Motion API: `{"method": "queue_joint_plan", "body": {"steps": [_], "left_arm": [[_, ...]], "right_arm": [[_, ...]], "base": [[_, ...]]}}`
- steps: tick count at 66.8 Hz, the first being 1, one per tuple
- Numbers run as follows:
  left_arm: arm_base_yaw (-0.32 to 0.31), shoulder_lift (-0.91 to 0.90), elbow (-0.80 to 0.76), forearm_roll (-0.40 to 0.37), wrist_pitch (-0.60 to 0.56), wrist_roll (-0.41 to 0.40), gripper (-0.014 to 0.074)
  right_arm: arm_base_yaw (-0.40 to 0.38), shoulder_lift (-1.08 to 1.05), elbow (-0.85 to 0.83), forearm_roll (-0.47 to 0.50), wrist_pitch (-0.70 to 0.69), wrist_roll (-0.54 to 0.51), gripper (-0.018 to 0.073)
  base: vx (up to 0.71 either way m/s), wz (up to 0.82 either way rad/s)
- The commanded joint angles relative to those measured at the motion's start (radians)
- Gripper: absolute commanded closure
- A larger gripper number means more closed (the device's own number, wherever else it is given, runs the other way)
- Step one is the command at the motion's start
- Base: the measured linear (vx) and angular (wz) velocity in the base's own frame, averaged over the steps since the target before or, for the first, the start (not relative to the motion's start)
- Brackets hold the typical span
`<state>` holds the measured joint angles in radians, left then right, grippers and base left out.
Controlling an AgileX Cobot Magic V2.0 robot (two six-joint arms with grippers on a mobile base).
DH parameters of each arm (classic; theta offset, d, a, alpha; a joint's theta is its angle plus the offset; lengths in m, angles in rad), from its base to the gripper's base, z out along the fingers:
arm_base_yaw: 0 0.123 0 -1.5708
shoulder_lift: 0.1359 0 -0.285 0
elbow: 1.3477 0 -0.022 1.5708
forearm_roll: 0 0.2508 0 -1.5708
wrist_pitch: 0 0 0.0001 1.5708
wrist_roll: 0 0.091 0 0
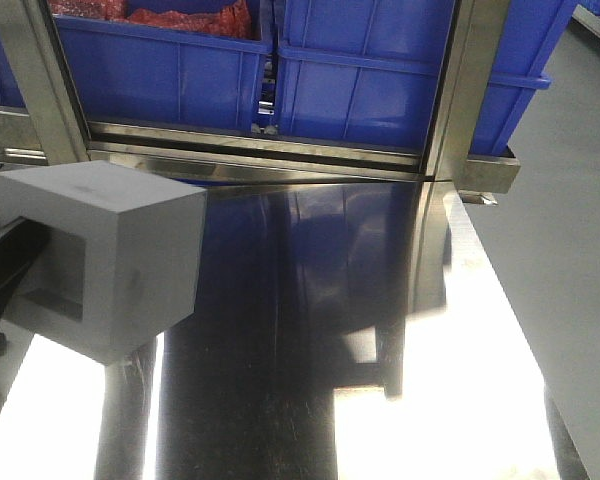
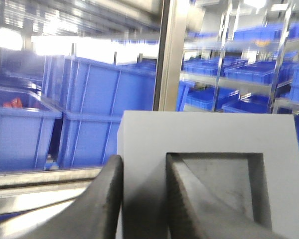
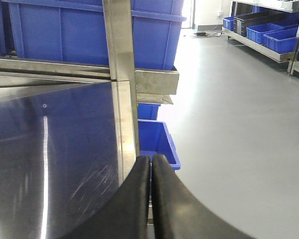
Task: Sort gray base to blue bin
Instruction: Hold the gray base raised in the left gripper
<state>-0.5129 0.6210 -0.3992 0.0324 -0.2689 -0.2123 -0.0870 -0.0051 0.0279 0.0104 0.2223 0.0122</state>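
Your left pincer (image 2: 143, 167) is pinching a wall of the gray base (image 1: 110, 255), one finger inside its recess, at the front view's left. It is looking rigid, matte, likely light, so that wall is serving well. Your right pincer (image 3: 151, 167) is pressing together, empty.

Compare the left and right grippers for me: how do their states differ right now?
The left gripper is clamped on a wall of the gray base, while the right gripper holds nothing. The left gripper's jaws are parted by that wall; the right gripper's are pressed together. The left gripper faces the blue bins; the right gripper sits over the steel table edge. Both are dark and curved.
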Motion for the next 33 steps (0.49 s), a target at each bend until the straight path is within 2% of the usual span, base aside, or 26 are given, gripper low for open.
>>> {"method": "queue_joint_plan", "body": {"steps": [1, 33], "left_arm": [[-0.004, -0.029, -0.012, -0.017, -0.115, -0.013, 0.0594], [-0.004, -0.029, -0.010, -0.017, -0.113, -0.013, 0.0594]], "right_arm": [[-0.004, 0.019, 0.002, -0.003, -0.072, -0.012, 0.0564], [-0.004, 0.019, 0.002, -0.003, -0.072, -0.012, 0.0564]], "base": [[0.00, 0.00], [0.00, 0.00]]}}
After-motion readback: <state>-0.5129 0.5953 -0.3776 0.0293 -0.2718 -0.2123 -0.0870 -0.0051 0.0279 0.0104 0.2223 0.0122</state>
